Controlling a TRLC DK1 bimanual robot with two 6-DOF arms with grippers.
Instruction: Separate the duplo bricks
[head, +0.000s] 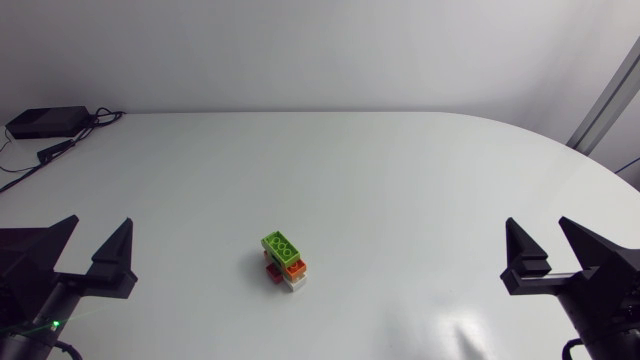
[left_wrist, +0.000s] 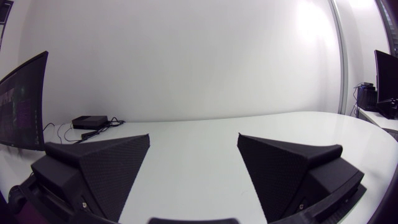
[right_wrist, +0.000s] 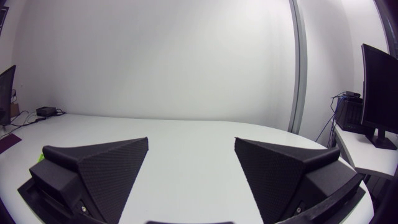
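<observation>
A small stack of duplo bricks sits near the middle of the white table. A lime green brick lies on top, over an orange brick, a white brick and a dark red one. My left gripper stands open at the front left, well apart from the stack. At the front right my right gripper is open too. Both wrist views show wide-spread fingers over bare table, the left gripper and right gripper empty. The stack is out of the left wrist view.
A black box with cables sits at the table's back left corner, also ahead of the left gripper as the black box. A small black plug lies near it. The table's rounded edge curves off at the back right.
</observation>
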